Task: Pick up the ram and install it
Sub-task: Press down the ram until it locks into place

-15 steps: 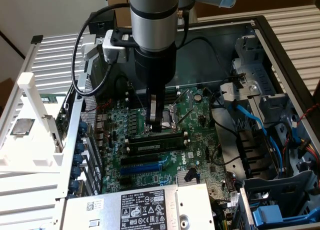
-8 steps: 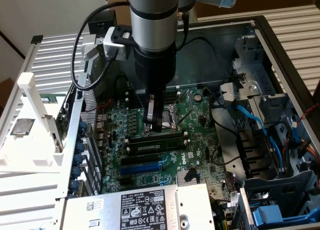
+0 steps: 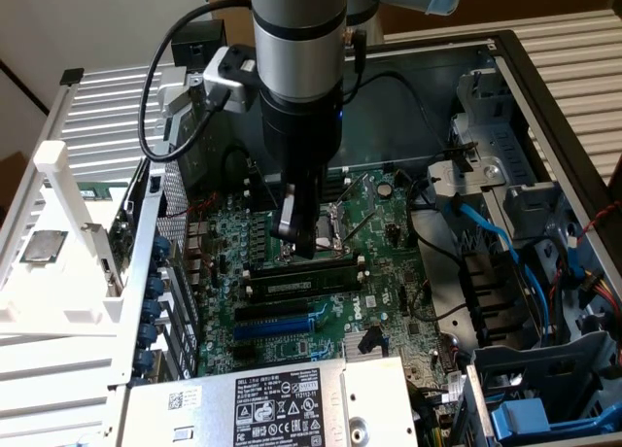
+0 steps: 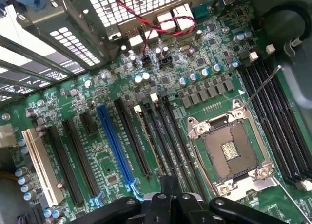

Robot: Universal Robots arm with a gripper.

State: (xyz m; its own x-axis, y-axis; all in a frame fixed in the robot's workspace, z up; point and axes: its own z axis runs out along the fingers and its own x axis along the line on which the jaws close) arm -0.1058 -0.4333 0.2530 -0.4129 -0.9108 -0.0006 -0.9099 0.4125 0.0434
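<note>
A robot gripper [image 3: 303,235] hangs over an open computer's motherboard [image 3: 389,272], jaws together, clamped on nothing visible. The ram [image 3: 301,283], a dark green stick, lies seated in a slot just below the gripper, toward six o'clock. It looks light, stiff and fragile; best held by its long edges.

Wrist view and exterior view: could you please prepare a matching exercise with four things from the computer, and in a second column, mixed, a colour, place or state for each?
Things:
1. ram
2. expansion slot
3. processor socket
4. thin wire

Descriptions:
a. silver frame, no chip in it
b. red, crossing the metal grille
c. blue
d. lying along the memory slots, just beneath the hand

Pairs: 1-d; 2-c; 3-a; 4-b
</note>
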